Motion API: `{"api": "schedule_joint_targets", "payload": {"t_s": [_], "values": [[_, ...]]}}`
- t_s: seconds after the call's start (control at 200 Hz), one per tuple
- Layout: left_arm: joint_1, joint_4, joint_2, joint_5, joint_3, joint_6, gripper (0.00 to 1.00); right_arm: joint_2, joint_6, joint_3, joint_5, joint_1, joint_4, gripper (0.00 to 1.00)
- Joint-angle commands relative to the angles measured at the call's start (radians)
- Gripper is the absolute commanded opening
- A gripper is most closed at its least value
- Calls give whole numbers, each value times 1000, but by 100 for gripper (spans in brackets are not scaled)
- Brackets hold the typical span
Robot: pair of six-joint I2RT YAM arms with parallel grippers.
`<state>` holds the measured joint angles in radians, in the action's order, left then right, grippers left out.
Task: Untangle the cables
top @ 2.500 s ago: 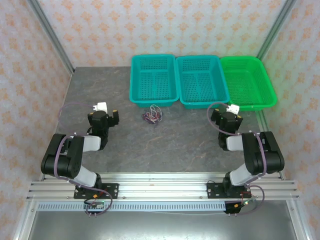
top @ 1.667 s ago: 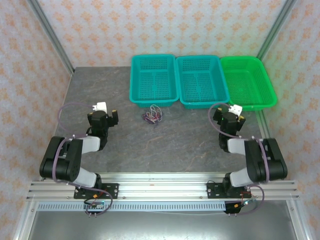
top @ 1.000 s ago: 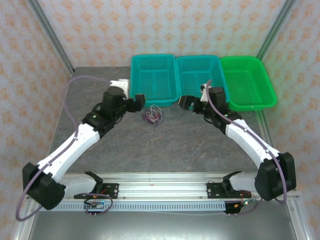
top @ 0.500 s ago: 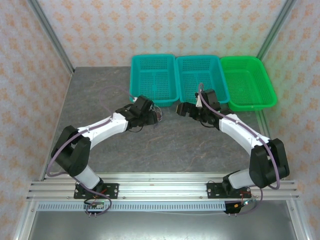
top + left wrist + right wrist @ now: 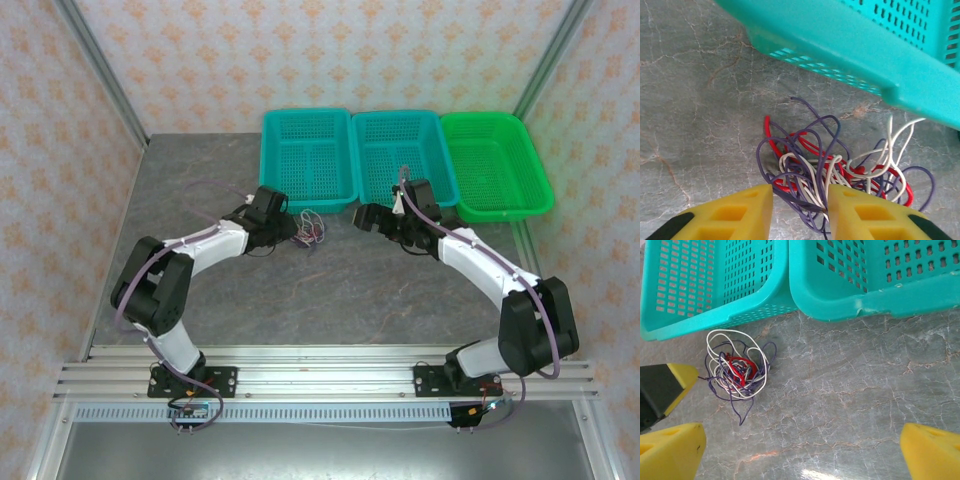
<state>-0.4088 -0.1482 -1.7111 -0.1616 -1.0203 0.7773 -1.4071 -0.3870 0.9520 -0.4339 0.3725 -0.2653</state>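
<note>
The cables (image 5: 306, 231) lie as one small tangle on the grey table, just in front of the left teal basket (image 5: 310, 114). Up close the tangle (image 5: 835, 167) is a dark purplish wire, a red wire and a white wire looped through each other. My left gripper (image 5: 800, 212) is closing at the tangle's near edge, with a few dark and white strands lying between its yellow fingers (image 5: 735, 212). My right gripper (image 5: 800, 455) is wide open with bare table between its fingers; the tangle (image 5: 737, 367) lies up and to its left.
Three baskets stand in a row at the back: two teal ones and a green one (image 5: 480, 118). The left teal basket's wall (image 5: 850, 55) rises right behind the tangle. The left gripper's yellow fingertip (image 5: 677, 377) shows beside the tangle in the right wrist view.
Both arms have swung out from their folded poses at the table's sides to the tangle. In the last half second the left wrist shifted a little left; the right arm held still.
</note>
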Motion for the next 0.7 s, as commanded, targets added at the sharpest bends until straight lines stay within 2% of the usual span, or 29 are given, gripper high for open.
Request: {"api": "schedule_joint_targets", "payload": {"t_s": [0.0,0.11,0.355,0.42,0.535,0.691], "values": [[-1,24,-25,-10,-31,-8,32,20,-17,3,29,-1,-10,100],[-1,41,-39,-15,-30,-13,30,22,-20,-1,31,-1,-12,100],[-1,15,-23,6,-36,-27,6,20,14,18,-10,19,-2,100],[0,6,-3,-12,-32,-29,0,21,74,26,6,68,3,100],[-5,-17,52,-70,-21,-40,0,4,182,24,83,181,56,99],[-24,-55,139,-158,-16,-85,0,-95,344,27,199,343,233,99]]}}
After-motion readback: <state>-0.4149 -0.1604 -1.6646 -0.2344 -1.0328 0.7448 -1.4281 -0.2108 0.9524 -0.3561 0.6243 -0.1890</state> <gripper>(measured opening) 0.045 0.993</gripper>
